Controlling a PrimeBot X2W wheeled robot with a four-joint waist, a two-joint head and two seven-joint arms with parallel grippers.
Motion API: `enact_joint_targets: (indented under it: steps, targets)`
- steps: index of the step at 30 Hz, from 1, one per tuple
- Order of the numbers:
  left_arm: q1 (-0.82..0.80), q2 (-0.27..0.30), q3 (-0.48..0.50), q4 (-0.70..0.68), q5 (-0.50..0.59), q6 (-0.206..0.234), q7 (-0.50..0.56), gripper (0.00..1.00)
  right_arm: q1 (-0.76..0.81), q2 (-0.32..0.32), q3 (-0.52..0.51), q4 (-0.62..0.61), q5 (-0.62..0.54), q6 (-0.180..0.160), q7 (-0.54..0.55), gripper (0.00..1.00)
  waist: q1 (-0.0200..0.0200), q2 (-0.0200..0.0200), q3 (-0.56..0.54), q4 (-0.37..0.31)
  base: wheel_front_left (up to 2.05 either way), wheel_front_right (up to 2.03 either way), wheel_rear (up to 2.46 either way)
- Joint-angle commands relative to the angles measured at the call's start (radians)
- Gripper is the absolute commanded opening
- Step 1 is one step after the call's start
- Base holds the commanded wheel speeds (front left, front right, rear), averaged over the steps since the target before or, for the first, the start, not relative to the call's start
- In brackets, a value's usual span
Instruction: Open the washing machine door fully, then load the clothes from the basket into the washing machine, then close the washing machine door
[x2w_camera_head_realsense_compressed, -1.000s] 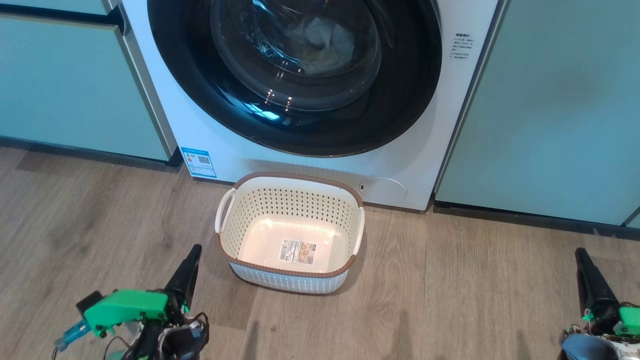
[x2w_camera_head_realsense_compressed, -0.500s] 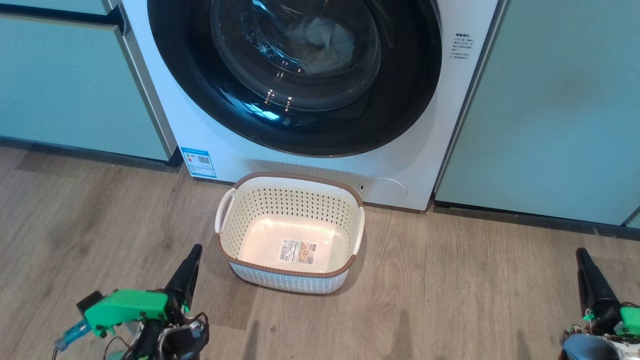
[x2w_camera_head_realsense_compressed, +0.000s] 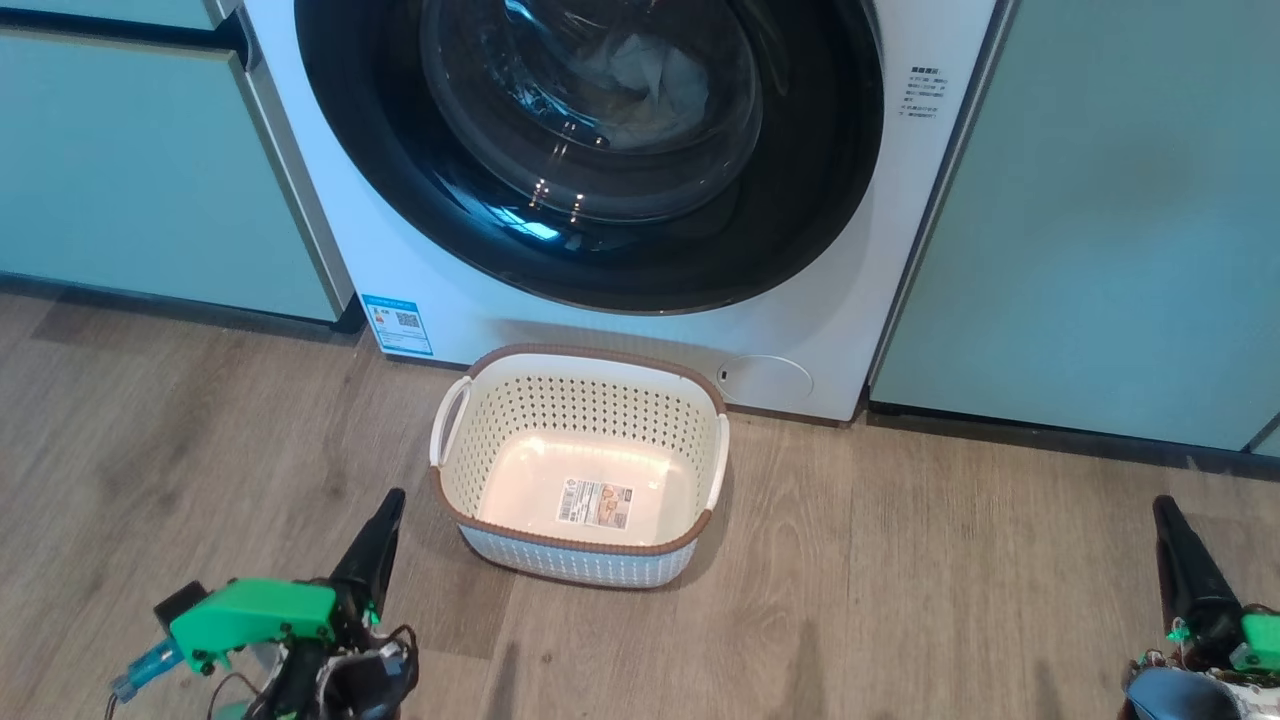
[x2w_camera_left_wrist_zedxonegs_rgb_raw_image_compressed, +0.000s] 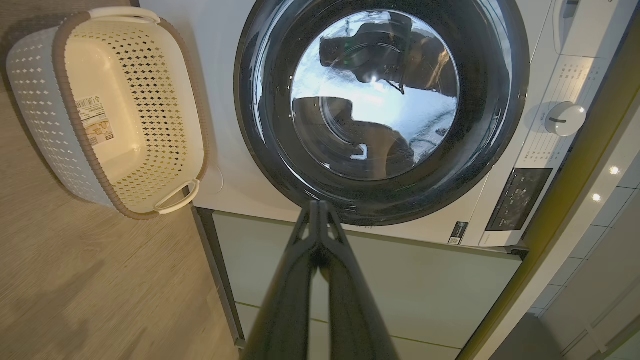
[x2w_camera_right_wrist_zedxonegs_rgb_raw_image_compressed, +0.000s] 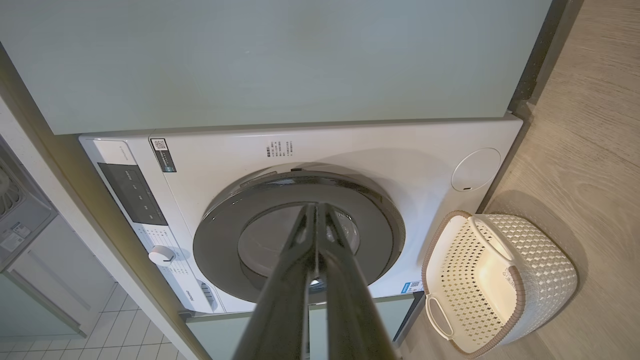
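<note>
The white washing machine (x2w_camera_head_realsense_compressed: 900, 250) stands ahead, and its washing machine door (x2w_camera_head_realsense_compressed: 820, 200), a black ring around domed glass, stands slightly ajar. Pale clothes (x2w_camera_head_realsense_compressed: 640, 80) show behind the glass inside the drum. On the floor before it sits the cream basket (x2w_camera_head_realsense_compressed: 575, 400), holding nothing but a label sticker. My left gripper (x2w_camera_head_realsense_compressed: 388, 505) is shut, low and just left of the basket. Far to the right my right gripper (x2w_camera_head_realsense_compressed: 1163, 508) is shut too. In the wrist views the left gripper (x2w_camera_left_wrist_zedxonegs_rgb_raw_image_compressed: 317, 205) and right gripper (x2w_camera_right_wrist_zedxonegs_rgb_raw_image_compressed: 316, 207) have fingers pressed together, pointing at the door (x2w_camera_left_wrist_zedxonegs_rgb_raw_image_compressed: 500, 100) (x2w_camera_right_wrist_zedxonegs_rgb_raw_image_compressed: 225, 235).
Pale green cabinets flank the machine on the left (x2w_camera_head_realsense_compressed: 130, 170) and right (x2w_camera_head_realsense_compressed: 1120, 220). Wood floor (x2w_camera_head_realsense_compressed: 900, 580) spreads around the basket. The control panel with a white knob (x2w_camera_left_wrist_zedxonegs_rgb_raw_image_compressed: 565, 119) sits at the machine's top.
</note>
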Motion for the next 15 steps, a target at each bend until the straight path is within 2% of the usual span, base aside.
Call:
enact_joint_targets:
  steps: [1,15]
  targets:
    - [-0.055,0.008,0.037,-0.027,0.004,-0.008,0.005,0.00,-0.055,-0.011,0.013,-0.032,-0.003,-0.003,0.007,0.00,0.0000,0.0000,0.000,0.000,0.00,0.00,0.00]
    - [-0.056,0.006,0.040,-0.027,0.007,-0.008,0.007,0.00,-0.056,-0.009,0.010,-0.032,-0.007,-0.003,0.010,0.00,0.0000,0.0000,0.000,0.000,0.00,0.00,0.00]
